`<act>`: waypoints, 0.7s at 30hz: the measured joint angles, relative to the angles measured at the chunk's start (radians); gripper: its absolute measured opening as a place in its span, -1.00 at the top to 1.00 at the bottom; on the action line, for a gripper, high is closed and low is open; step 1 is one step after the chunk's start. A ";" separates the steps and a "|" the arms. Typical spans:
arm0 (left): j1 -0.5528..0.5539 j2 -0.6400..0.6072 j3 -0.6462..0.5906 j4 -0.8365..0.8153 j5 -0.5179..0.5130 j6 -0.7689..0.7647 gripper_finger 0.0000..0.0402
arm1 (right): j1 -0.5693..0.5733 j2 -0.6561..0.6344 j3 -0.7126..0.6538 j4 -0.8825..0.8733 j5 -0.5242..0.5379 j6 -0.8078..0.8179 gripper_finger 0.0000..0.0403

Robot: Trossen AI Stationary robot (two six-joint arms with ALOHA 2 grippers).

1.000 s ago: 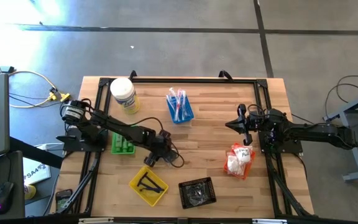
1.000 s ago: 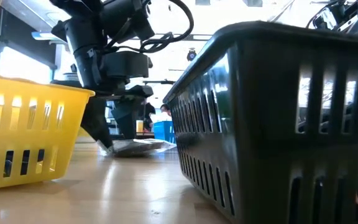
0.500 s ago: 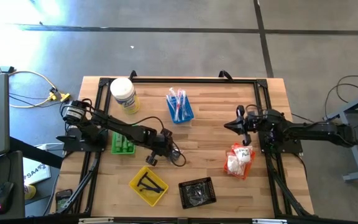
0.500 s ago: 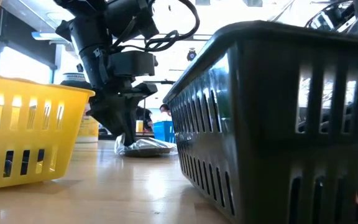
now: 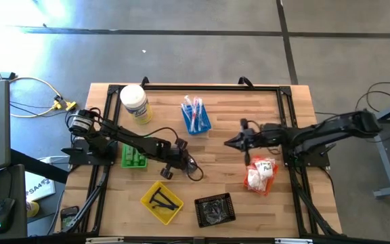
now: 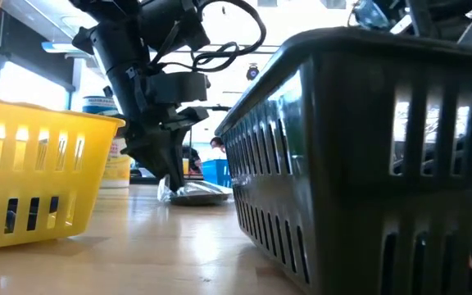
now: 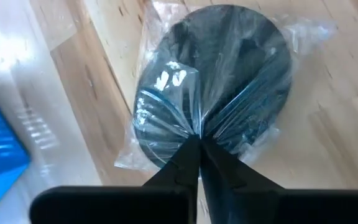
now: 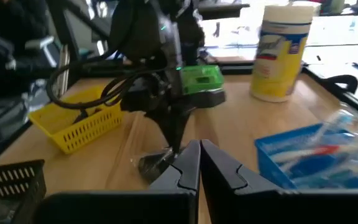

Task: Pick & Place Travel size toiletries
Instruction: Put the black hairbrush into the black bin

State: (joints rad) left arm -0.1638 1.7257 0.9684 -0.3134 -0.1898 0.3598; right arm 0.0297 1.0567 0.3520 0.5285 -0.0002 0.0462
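A dark round toiletry sealed in a clear wrapper (image 7: pixel 219 81) lies on the wooden table left of centre, and also shows in the low view (image 6: pixel 195 194). My left gripper (image 7: pixel 197 142) stands over it, shut on the wrapper (image 5: pixel 181 163). My right gripper (image 5: pixel 227 144) hangs shut and empty over the table's middle, pointing toward the left arm, with its fingers closed together (image 8: pixel 199 149). My left gripper pinches the clear wrapper (image 7: pixel 199 127) between its two fingertips at the rim of the dark disc, where the plastic is gathered into creases. The fingers come from above, slanting down. The packet's underside rests on the table (image 6: pixel 188 201).
A white tub with a yellow label (image 5: pixel 135 103) stands at the far left. Around the table sit a blue tray of toothbrushes (image 5: pixel 196 115), a green tray (image 5: pixel 133 157), a yellow tray (image 5: pixel 161 200), a black tray (image 5: pixel 214 209) and an orange tray of white sachets (image 5: pixel 261 175).
My left gripper has shut its fingers, which stood open astride the packet, onto the wrapper. My right gripper has reached from the table's right side toward the middle, staying shut.
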 joint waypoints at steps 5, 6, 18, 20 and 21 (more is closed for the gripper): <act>0.000 -0.031 -0.002 -0.012 -0.011 0.002 0.99 | 0.025 0.141 0.099 0.005 0.001 -0.050 0.98; 0.000 -0.043 -0.002 -0.008 -0.012 0.003 0.99 | 0.023 0.157 0.110 0.006 0.001 -0.052 0.98; 0.000 -0.209 0.000 0.027 -0.079 0.030 1.00 | 0.023 0.183 0.131 0.002 0.028 -0.057 0.98; 0.000 -0.246 0.000 0.027 -0.081 0.041 1.00 | 0.024 0.183 0.131 0.001 0.040 -0.101 0.98; 0.000 -0.265 0.000 0.026 -0.078 0.049 1.00 | 0.030 0.183 0.131 0.001 0.052 -0.134 0.98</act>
State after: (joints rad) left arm -0.1638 1.4609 0.9684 -0.2878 -0.2680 0.4083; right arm 0.0596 1.2396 0.4831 0.5293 0.0516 -0.0876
